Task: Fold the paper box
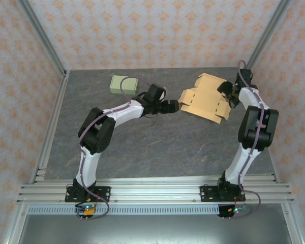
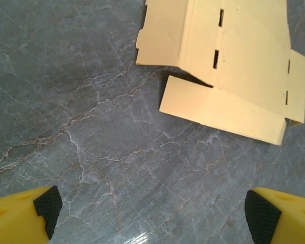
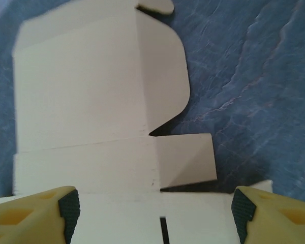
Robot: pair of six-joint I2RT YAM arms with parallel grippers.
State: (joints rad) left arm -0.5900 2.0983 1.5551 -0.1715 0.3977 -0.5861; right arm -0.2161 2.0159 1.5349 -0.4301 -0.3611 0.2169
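Surface: grey marbled table (image 1: 142,147), patterned walls around.
Green block (image 1: 123,84): one, the landmark.
Paper box (image 1: 206,97): one unfolded blank, right of the block, well apart.
Left gripper (image 1: 174,105): between block and box, fingers spread wide, empty.
Right gripper (image 1: 224,89): second of two, at the box's edge farthest from the block; fingers wide, gripping nothing.
Risk: unheld, the blank may slide under a one-sided push.

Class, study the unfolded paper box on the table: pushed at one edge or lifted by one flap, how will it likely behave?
The paper box looks thin, so it is probably light and may slide over the smooth table. Its creases and bent flap suggest it would hinge and sag when lifted.
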